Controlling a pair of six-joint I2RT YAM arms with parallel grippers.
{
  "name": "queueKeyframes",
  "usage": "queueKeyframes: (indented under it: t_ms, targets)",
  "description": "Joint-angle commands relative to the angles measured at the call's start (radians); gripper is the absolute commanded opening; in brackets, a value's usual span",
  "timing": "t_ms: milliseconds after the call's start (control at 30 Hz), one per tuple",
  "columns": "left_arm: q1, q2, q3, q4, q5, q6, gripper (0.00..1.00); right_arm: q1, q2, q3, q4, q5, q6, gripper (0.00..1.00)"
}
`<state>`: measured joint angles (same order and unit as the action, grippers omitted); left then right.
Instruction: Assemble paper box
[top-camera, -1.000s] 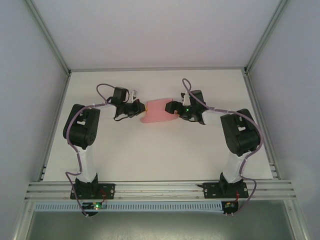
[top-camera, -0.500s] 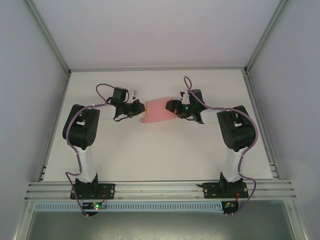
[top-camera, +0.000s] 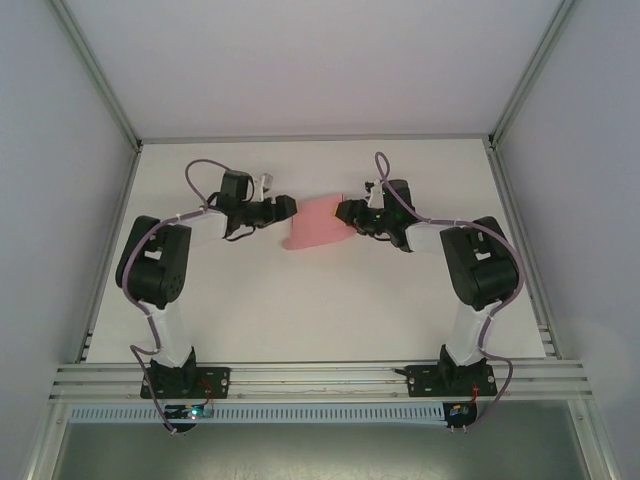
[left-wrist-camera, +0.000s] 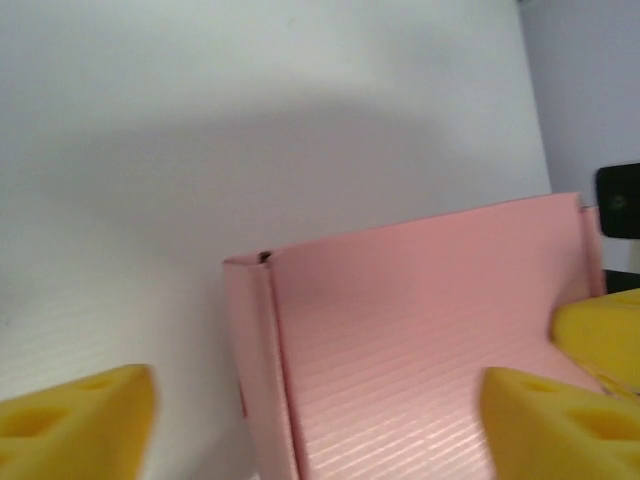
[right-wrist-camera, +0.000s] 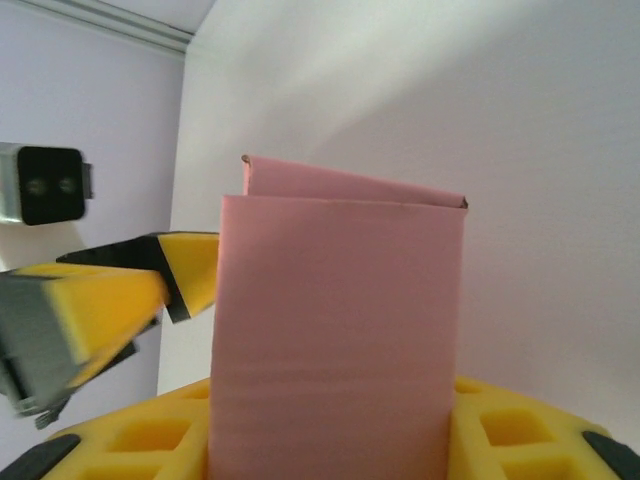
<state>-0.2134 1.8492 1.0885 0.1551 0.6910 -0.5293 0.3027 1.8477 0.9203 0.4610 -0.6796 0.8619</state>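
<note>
Left gripper (top-camera: 283, 208) now open around paper box (top-camera: 318, 222).

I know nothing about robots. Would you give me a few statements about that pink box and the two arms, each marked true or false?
1. The paper box sits between the two grippers. True.
2. The left gripper is clamped on the box. False: its yellow fingers stand wide apart.
3. The right gripper has a pad against each side of the box. True.
4. The box lies right at the near edge. False: it is toward the far side of the table.
5. The box is blue. False: it is pink.
</note>
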Motion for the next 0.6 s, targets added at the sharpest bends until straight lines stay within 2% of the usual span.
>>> queueKeyframes:
  t_ms: [0,167,233,367,567]
  targets:
    - [-0.043,-0.157,-0.02,-0.007,-0.085,0.174,1.0,-0.009,-0.069,-0.014,0.026,-0.01,0.0,0.37]
    - [-0.23,-0.379,-0.084,-0.077,-0.42,0.539,1.0,-0.014,-0.109,0.024,-0.109,0.023,0.008,0.34]
    - [-0.309,-0.431,-0.099,-0.101,-0.516,0.688,1.0,-0.017,-0.12,0.038,-0.147,0.036,0.038,0.34]
    - [-0.418,-0.479,-0.136,-0.101,-0.582,0.899,1.0,-0.028,-0.14,0.065,-0.21,0.029,0.139,0.34]
    - [-0.489,-0.45,-0.184,0.003,-0.665,1.07,1.0,-0.034,-0.139,0.109,-0.275,-0.056,0.308,0.32]
